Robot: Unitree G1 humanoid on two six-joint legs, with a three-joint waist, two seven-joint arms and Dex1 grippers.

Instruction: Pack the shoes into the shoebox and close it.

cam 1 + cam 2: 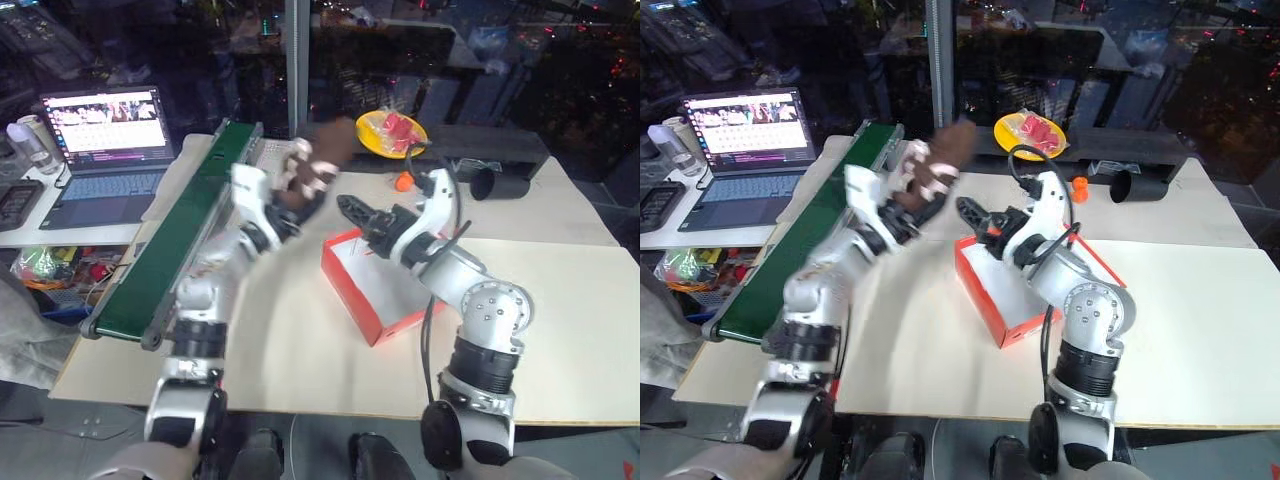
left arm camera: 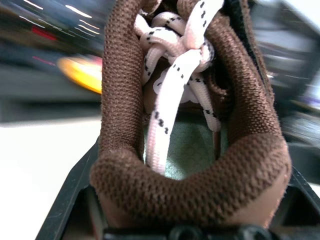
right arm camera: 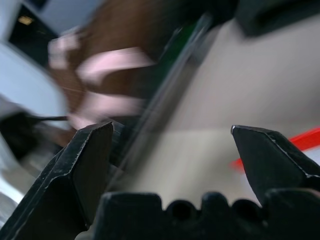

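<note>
From the head camera, left eye, the left pincer holds a dark brown knitted shoe with white speckled laces in the air, at about ten o'clock from the rectangular red-orange cardboard shoebox with a white inside, which sits on the pale counter. The right pincer reaches over the box's far end with its jaws spread wide, empty, near the shoe. A collision between the two arms is the likeliest trouble here, since both meet above the box.

The right eye gives the same layout; a yellow plate of red items lies at one o'clock from the box, near enough to be knocked by a wide swing.

In the left wrist view the shoe's padded collar is pinched between the black fingers. The grip sits on soft fabric, so the shoe may sag or slip.

In the right wrist view, the spread fingers face what is probably the blurred shoe; a second shoe I cannot locate.
</note>
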